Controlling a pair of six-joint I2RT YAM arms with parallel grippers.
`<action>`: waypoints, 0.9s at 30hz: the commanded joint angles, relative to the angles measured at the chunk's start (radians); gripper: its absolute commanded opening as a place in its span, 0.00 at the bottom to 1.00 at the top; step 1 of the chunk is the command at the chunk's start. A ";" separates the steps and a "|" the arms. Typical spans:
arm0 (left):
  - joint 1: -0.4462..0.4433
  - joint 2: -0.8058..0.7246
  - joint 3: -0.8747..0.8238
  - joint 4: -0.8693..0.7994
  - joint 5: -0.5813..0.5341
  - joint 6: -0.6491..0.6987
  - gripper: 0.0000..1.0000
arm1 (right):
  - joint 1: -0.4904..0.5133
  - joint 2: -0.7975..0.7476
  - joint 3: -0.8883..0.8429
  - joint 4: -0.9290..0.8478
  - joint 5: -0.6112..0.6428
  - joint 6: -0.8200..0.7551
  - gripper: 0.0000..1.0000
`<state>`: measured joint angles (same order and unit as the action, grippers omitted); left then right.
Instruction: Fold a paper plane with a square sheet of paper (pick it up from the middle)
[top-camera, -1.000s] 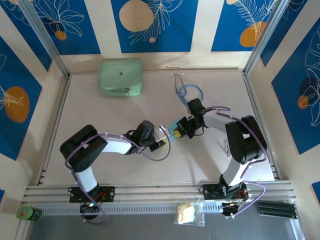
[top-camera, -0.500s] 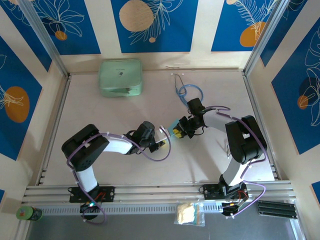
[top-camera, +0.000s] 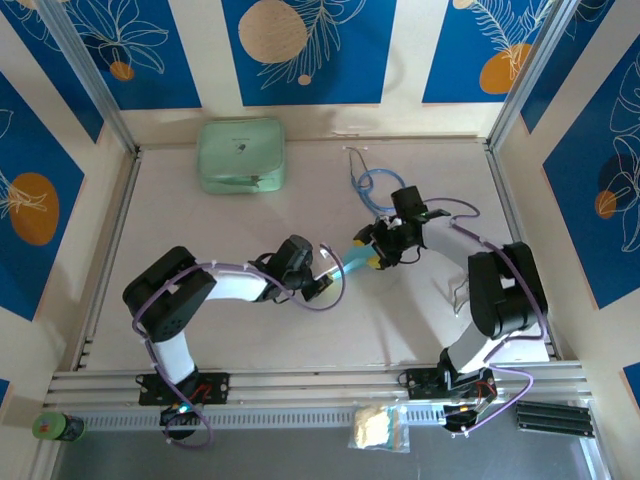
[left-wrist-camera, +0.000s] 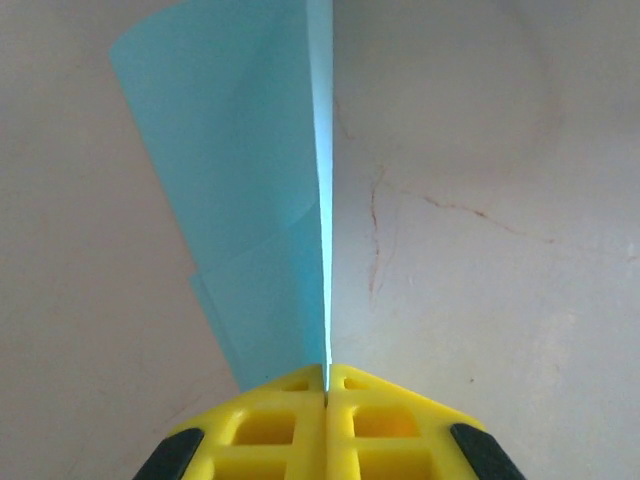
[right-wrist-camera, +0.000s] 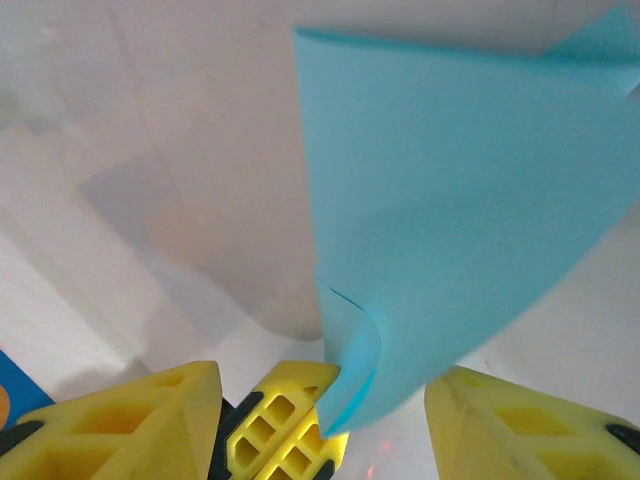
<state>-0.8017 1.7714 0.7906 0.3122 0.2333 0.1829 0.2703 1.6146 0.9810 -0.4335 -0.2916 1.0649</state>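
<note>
Holding entry, left to right.

Left hand (top-camera: 322, 281): jaws closed flat on one end of the paper (top-camera: 352, 264). Its wrist view shows the folded edge running straight out from the fingertips.

Paper: light blue, partly folded, layered. It is raised off the table (top-camera: 200, 230) at mid-table, between the two hands. Long axis runs from the left hand up and to the right, toward the right hand.

Right hand (top-camera: 377, 253): jaws apart, straddling the far end of the paper. As far as its wrist view shows, neither pad touches it, so this hand holds nothing.

Judgement: the left hand alone carries the paper. The right hand sits just beside the free end, so any new grip falls to it, closing across the long axis.
</note>
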 joint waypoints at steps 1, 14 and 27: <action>0.013 0.023 0.025 -0.050 0.059 -0.083 0.05 | -0.029 -0.070 -0.002 -0.030 0.058 -0.100 0.58; 0.047 0.060 0.080 -0.117 0.159 -0.288 0.03 | -0.078 -0.167 -0.119 0.052 0.051 -0.186 0.58; 0.089 0.100 0.176 -0.218 0.245 -0.552 0.01 | -0.059 -0.190 -0.237 0.287 -0.078 -0.244 0.55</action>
<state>-0.7280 1.8511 0.9310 0.1436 0.4320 -0.2676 0.2001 1.4422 0.7727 -0.2310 -0.2970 0.8577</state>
